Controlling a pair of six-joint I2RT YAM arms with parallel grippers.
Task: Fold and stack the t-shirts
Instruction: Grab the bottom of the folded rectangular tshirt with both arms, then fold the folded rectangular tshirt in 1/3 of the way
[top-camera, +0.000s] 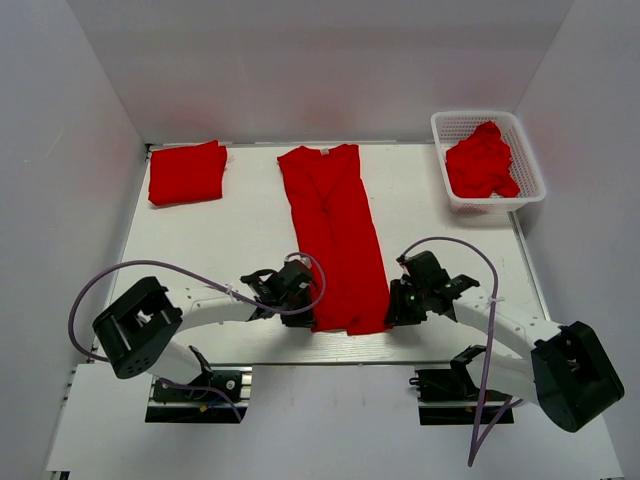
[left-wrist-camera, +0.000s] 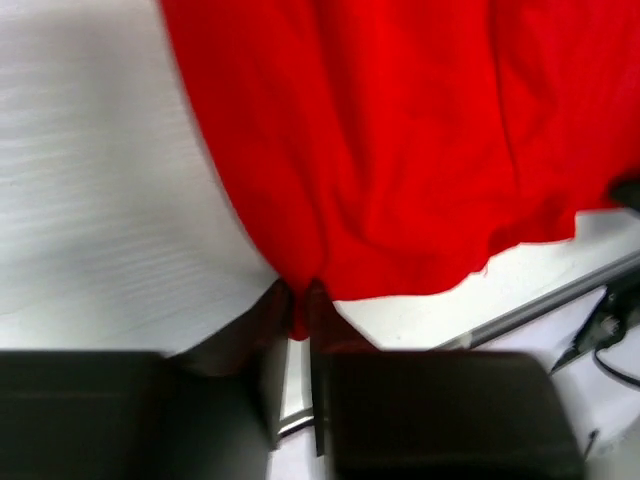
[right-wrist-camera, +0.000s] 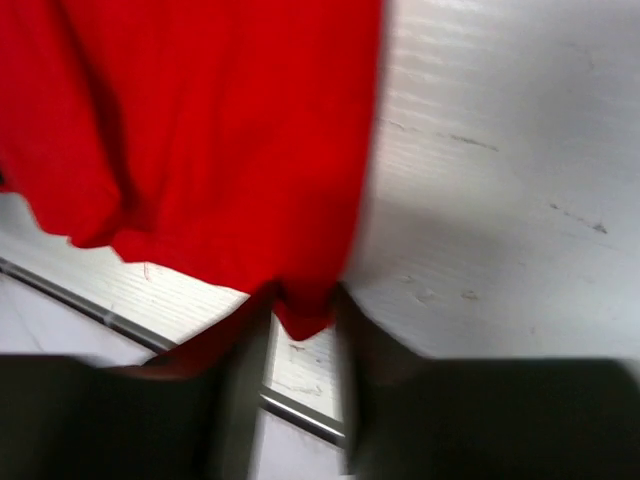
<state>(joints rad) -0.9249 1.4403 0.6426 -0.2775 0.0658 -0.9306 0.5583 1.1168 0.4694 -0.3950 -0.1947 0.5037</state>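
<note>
1. At the far left corner of the table (top-camera: 250, 230) you have a folded red t-shirt (top-camera: 186, 172), lying flat and well apart from both arms.
2. Your left gripper (top-camera: 306, 305) sits at the near left corner of the long red t-shirt (top-camera: 335, 235). The left wrist view shows its fingers (left-wrist-camera: 262, 335) pressed onto that hem corner.
3. The long red t-shirt, folded into a narrow strip, runs from the far edge to the near edge at the table's middle.
4. Your right gripper (top-camera: 393, 310) is closing on the near right hem corner between its fingers (right-wrist-camera: 352, 330), though the view is blurred.
5. At the far right, a white basket (top-camera: 497, 205) holds crumpled red t-shirts (top-camera: 482, 162).
</note>
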